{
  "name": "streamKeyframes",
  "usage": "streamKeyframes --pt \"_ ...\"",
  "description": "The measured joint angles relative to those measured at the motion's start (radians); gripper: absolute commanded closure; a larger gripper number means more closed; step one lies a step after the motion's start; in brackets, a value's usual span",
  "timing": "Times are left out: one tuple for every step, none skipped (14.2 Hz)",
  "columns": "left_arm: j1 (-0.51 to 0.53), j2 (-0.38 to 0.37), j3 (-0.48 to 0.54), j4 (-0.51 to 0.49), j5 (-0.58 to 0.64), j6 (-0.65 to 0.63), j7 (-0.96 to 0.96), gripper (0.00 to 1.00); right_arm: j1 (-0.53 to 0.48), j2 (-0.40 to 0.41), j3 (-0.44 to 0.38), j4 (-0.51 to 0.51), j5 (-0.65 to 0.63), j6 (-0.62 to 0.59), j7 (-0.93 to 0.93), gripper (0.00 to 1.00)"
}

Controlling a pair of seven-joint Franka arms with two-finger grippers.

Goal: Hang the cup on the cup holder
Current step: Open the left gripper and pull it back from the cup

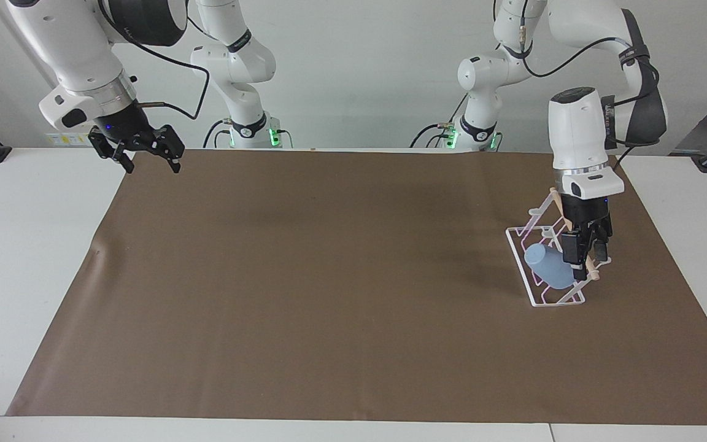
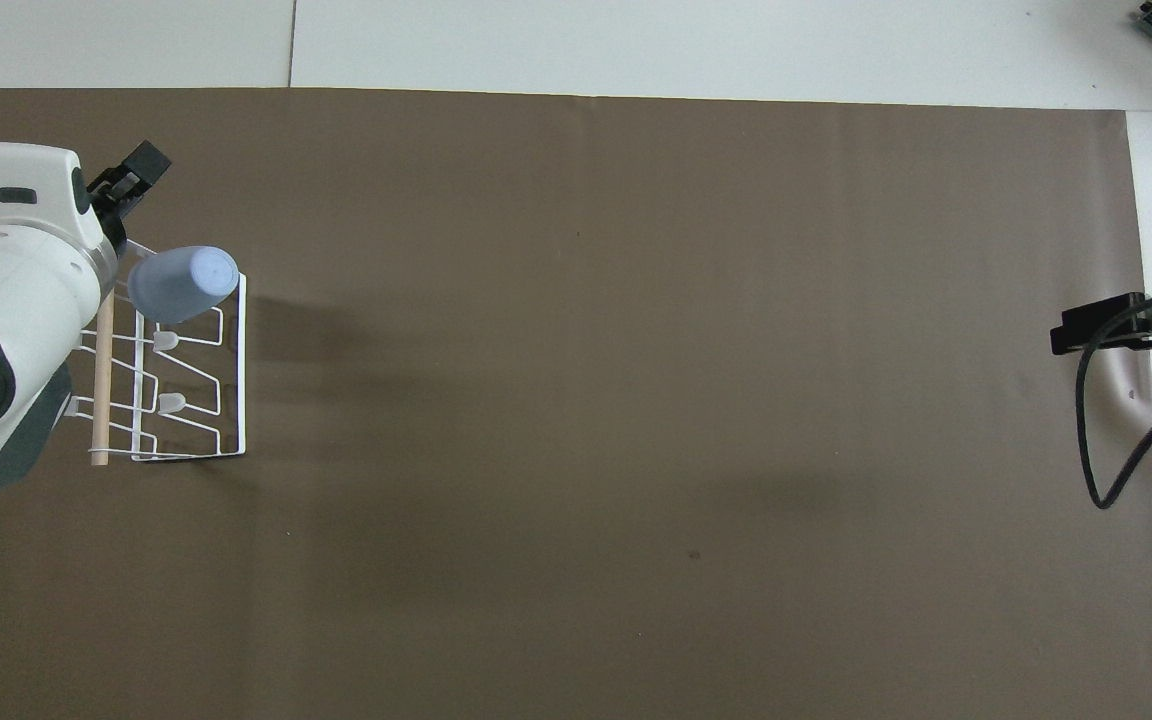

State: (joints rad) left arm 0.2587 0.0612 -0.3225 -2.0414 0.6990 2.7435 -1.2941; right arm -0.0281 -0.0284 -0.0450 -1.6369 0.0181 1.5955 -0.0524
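Note:
The light-blue cup (image 1: 547, 267) sits upside down and tilted on a prong of the white wire cup holder (image 1: 553, 302), at the end of the rack farther from the robots. Both also show in the overhead view: cup (image 2: 181, 283), holder (image 2: 241, 380). My left gripper (image 1: 585, 258) is open and empty, beside the cup at the rack's wooden dowel (image 1: 588, 265) and clear of the cup. In the overhead view the left gripper (image 2: 126, 185) shows past the rack's top corner. My right gripper (image 1: 145, 156) waits, open and empty, raised over the mat's side edge at the right arm's end.
A brown mat (image 1: 329, 294) covers most of the white table (image 1: 28, 245). The holder stands on the mat toward the left arm's end. A black cable (image 2: 1096, 430) hangs from the right arm over the mat's edge.

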Motion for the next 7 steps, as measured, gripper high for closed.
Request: streamKeyframes --pt "0.0 0.004 0.0 0.012 -0.011 -0.001 0.0 0.0 0.0 0.0 0.0 0.0 0.0 0.0 0.0 0.0" --pt "0.0 0.011 0.0 0.026 -0.023 -0.005 0.0 0.0 0.0 0.0 0.0 0.0 0.0 0.0 0.0 0.0" --pt "0.0 0.018 -0.001 0.04 -0.042 -0.013 0.0 0.0 0.0 0.0 0.0 0.0 0.0 0.0 0.0 0.0" --pt "0.0 0.027 -0.002 0.056 -0.062 -0.024 0.0 0.0 0.0 0.0 0.0 0.0 0.0 0.0 0.0 0.0" --pt "0.0 0.035 -0.005 0.072 -0.076 -0.038 0.0 0.0 0.0 0.0 0.0 0.0 0.0 0.0 0.0 0.0" --pt "0.0 0.042 -0.009 0.087 -0.093 -0.05 0.0 0.0 0.0 0.0 0.0 0.0 0.0 0.0 0.0 0.0" --pt "0.0 0.046 -0.012 0.102 -0.113 -0.059 0.0 0.0 0.0 0.0 0.0 0.0 0.0 0.0 0.0 0.0"
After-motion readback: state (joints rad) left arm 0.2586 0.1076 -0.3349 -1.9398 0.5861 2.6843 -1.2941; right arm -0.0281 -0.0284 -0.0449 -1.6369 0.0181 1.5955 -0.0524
